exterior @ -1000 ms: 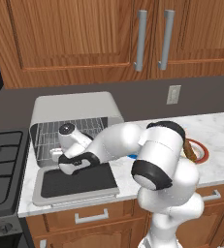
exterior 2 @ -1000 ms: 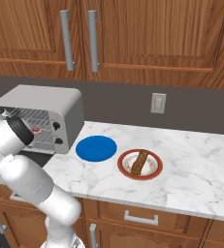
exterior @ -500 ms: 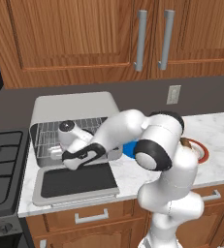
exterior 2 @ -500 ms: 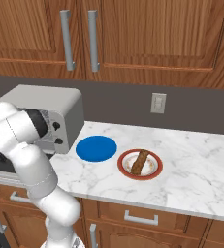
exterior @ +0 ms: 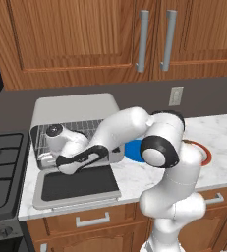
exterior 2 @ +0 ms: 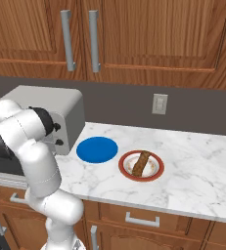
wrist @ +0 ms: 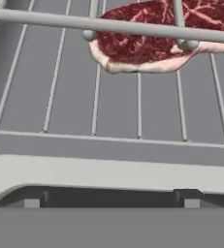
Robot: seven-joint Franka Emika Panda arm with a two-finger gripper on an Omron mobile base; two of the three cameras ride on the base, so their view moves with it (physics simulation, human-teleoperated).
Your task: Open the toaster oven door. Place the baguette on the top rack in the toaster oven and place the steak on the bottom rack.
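The gripper (exterior: 47, 158) sits at the mouth of the toaster oven (exterior: 75, 106), at the end of the white arm that reaches in from the 4 o'clock side of the left base view. Its jaws are spread wide and hold nothing.

In the hand view, the steak (wrist: 147, 41) lies flat on the bottom rack (wrist: 118, 106), at 12 o'clock from the camera and well back on the wire bars. A horizontal silver bar crosses in front of the steak's near edge.

The toaster oven door (exterior: 78, 184) is folded down flat at 6 o'clock from the oven cavity, its dark glass facing up, resting on the marble counter (exterior: 218, 128). The wrist hangs just above the hinge end of the door.

A wire rack (exterior: 85, 128) is visible inside the cavity behind the arm; which shelf it is cannot be told from this view.

In the right base view, a blue plate (exterior 2: 97, 149) lies on the counter at 3 o'clock from the oven. Further along, a red-rimmed plate (exterior 2: 126, 161) carries the baguette (exterior 2: 141, 163), well apart from the oven.
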